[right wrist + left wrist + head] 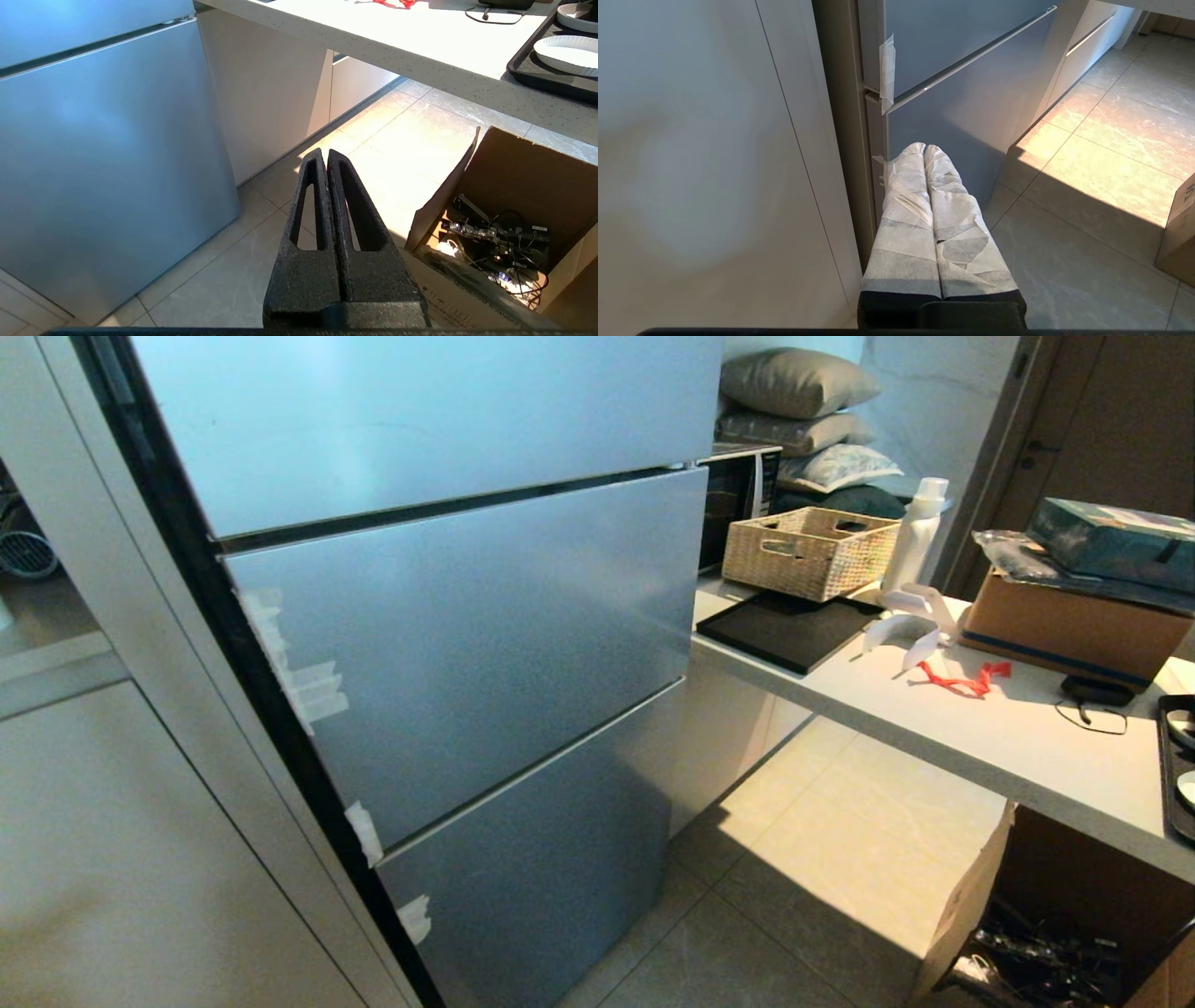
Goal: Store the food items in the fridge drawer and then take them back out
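Both end effectors hang low w/ nothing in them: left end effector point(924, 150), fingers wrapped in white, pressed together near the fridge's point(467, 644) left edge; right end effector point(325, 156) clenched over the floor point(411, 140). You're past the very start, I'd say; fridge fronts all closed, so drawer & fruits out of sight. Next: pull a front open. On the far-right desk point(1008, 728), no readable writing.
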`<state>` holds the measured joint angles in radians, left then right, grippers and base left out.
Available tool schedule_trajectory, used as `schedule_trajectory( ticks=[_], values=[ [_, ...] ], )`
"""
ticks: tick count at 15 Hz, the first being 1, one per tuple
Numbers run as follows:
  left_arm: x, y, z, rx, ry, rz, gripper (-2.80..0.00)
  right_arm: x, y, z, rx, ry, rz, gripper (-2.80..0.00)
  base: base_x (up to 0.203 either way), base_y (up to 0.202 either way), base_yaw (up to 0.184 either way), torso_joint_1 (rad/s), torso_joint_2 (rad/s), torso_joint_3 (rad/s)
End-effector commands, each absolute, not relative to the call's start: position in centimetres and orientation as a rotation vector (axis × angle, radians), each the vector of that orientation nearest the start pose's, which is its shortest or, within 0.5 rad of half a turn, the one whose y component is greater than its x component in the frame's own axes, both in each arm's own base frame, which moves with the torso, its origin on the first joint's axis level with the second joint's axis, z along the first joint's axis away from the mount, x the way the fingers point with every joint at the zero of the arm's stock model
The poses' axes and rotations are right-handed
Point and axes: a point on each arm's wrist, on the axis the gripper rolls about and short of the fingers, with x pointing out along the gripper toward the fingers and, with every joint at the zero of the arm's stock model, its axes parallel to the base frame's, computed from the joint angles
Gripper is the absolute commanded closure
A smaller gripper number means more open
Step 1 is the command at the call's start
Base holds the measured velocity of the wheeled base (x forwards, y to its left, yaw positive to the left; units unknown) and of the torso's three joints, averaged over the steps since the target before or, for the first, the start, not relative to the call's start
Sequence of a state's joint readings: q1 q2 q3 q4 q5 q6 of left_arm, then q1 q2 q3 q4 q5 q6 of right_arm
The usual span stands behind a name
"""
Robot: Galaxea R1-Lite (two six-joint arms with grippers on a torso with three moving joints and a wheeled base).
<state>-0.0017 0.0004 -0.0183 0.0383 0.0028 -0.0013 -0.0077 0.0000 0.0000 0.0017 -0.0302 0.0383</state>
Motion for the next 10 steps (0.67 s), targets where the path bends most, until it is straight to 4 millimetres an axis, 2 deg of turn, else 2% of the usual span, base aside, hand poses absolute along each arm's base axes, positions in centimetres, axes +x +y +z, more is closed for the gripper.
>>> schedule_trajectory(
  ticks=[1, 3, 5, 6, 8, 10],
  values=[
    [-2.4, 0.0, 7.7, -0.001, 0.019, 0.002, 0.0, -2.3, -0.1, 7.5, 0.038, 0.001, -0.038, 0.0, 0.0, 0.0, 0.0, 0.0, 0.0, 0.0],
    [-2.6, 0.0, 8.2, 0.002, -0.008, -0.001, 0.0, -2.3, -0.1, 7.5, 0.038, 0.001, -0.038, 0.0, 0.0, 0.0, 0.0, 0.0, 0.0, 0.0],
    [-3.5, 0.0, 11.9, -0.009, -0.119, -0.018, 0.0, -2.3, -0.1, 7.5, 0.038, 0.001, -0.038, 0.0, 0.0, 0.0, 0.0, 0.0, 0.0, 0.0],
    [-3.3, 0.0, 13.2, -0.029, -0.107, -0.028, 0.0, -2.3, -0.1, 7.5, 0.038, 0.001, -0.038, 0.0, 0.0, 0.0, 0.0, 0.0, 0.0, 0.0],
    [-1.2, 0.0, 16.2, -0.125, -0.016, -0.06, 0.0, -2.3, -0.1, 7.5, 0.038, 0.001, -0.038, 0.0, 0.0, 0.0, 0.0, 0.0, 0.0, 0.0],
    [2.1, -0.2, 18.5, -0.297, 0.076, -0.089, 0.0, -2.3, -0.1, 7.5, 0.038, 0.001, -0.038, 0.0, 0.0, 0.0, 0.0, 0.0, 0.0, 0.0]
  ],
)
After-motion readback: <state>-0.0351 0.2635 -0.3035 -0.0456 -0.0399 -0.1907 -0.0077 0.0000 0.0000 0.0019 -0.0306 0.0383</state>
